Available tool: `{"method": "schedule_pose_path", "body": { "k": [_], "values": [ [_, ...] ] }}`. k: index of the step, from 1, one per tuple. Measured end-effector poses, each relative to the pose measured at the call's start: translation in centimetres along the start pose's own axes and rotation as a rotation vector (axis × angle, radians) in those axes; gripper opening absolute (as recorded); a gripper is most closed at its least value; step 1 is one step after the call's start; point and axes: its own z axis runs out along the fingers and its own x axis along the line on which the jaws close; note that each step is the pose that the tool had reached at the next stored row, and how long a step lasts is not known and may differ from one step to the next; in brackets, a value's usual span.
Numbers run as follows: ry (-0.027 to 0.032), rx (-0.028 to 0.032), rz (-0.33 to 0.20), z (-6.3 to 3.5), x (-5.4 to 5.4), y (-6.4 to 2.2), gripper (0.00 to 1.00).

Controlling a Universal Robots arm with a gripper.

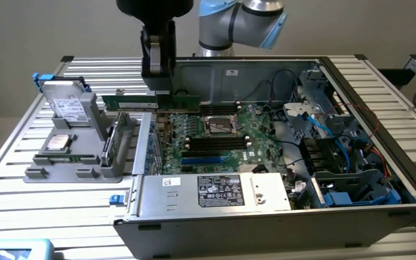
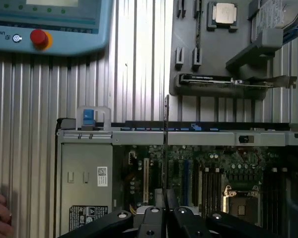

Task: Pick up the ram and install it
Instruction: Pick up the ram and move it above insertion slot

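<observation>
The end effector (image 1: 157, 93) pinches the ram (image 1: 125, 102) by its top edge, keeping it level and upright (edge-on from the wrist) over the computer case (image 1: 266, 230) beneath, apparently to match the motherboard slots (image 1: 215, 143).

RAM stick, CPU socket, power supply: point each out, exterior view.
RAM stick (image 1: 180, 102), exterior view, green board beside its label.
CPU socket (image 1: 221, 126), exterior view, middle of its frame.
power supply (image 1: 221, 192), exterior view, its white label.

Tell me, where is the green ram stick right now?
The ram is held in the gripper, up over the side wall of the computer case on the exterior view's left, between the gray parts holder and the motherboard.
</observation>
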Motion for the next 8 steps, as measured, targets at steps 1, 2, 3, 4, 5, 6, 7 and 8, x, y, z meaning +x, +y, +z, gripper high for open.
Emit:
{"method": "schedule_pose_path", "body": {
  "k": [1,2,3,4,5,6,7,8],
  "values": [
    [0.0,0.0,0.0,0.12,0.0,-0.47,0.13],
    [0.0,0.0,0.0,0.24,0.0,-0.91,0.13],
    [-0.0001,0.0,0.0,0.35,0.0,-1.37,0.13],
    [-0.0001,0.0,0.0,0.45,0.0,-1.85,0.13],
    [0.0,0.0,0.0,0.55,0.0,-2.3,0.13],
    [0.0,-0.0001,0.0,0.65,-0.1,-2.75,0.13],
    [0.0,-0.0001,0.0,0.76,-0.1,-3.22,0.13],
    [0.0,-0.0001,0.0,0.86,-0.1,-3.67,0.13]
  ]
}}
